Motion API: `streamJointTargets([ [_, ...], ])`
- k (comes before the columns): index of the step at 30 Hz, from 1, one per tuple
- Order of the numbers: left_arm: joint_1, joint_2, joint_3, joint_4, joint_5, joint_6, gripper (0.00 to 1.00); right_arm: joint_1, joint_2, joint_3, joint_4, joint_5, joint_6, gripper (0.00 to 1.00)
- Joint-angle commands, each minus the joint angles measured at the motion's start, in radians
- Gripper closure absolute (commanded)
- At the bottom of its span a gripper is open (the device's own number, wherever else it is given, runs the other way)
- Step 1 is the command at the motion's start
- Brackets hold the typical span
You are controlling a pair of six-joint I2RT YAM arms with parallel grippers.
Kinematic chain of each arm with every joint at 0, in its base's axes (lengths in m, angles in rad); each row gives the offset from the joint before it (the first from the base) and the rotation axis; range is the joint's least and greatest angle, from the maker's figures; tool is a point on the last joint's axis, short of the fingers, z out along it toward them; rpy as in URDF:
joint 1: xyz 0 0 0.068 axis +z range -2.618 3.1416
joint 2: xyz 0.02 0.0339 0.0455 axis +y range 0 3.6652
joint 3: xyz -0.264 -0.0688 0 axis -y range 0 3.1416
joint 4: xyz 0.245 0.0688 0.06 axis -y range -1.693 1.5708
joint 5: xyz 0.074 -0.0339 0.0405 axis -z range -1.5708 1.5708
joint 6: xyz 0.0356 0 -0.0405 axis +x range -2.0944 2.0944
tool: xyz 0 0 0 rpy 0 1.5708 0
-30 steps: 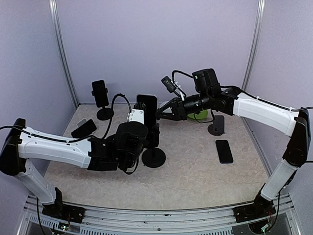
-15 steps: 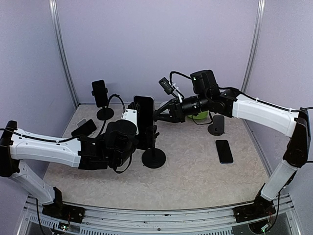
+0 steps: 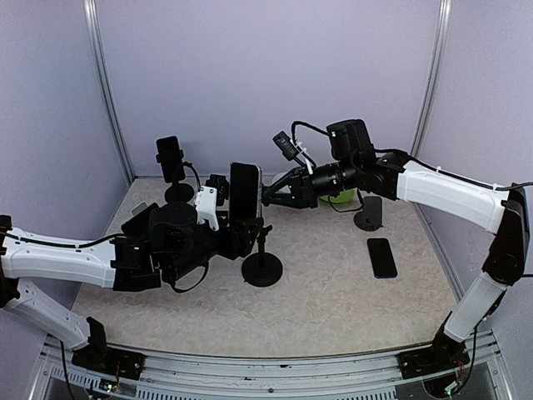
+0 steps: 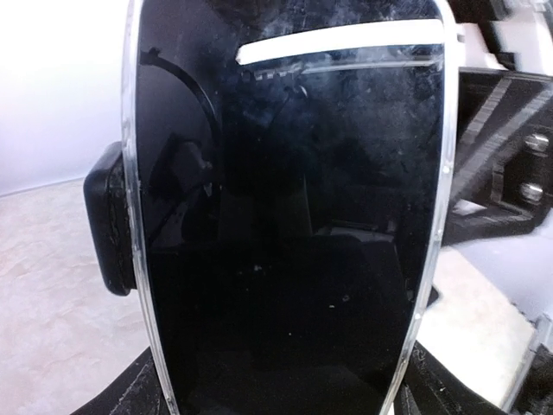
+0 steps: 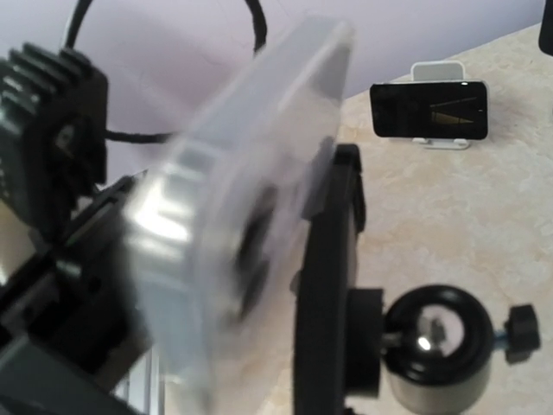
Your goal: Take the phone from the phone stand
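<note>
Left claw (image 3: pixel 241 227), spread wide, holds the phone (image 3: pixel 245 190) tilted off the phone stand (image 3: pixel 261 268); cannot tell for right claw (image 3: pixel 268 198).

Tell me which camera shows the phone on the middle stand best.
Left wrist: the phone fills the frame, screen facing the camera and sharp, though its top and bottom are cut off. The top external view shows it upright but small. The right wrist view shows only its blurred back.
</note>
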Motion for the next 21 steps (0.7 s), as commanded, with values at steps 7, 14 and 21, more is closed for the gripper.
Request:
streamJointTargets([
  [7,0.052,-0.016,-0.035,0.240,0.212,0.055,0.65,-0.054,-0.039,-0.021,-0.163,-0.050,0.032,1.00],
  [14,-0.021,0.045,0.060,0.232,0.224,0.144,0.66,-0.054,-0.032,-0.014,-0.145,-0.031,0.045,1.00],
  [21,-0.098,0.045,0.101,0.259,0.216,0.169,0.66,-0.055,-0.041,-0.009,-0.120,0.009,0.057,1.00],
])
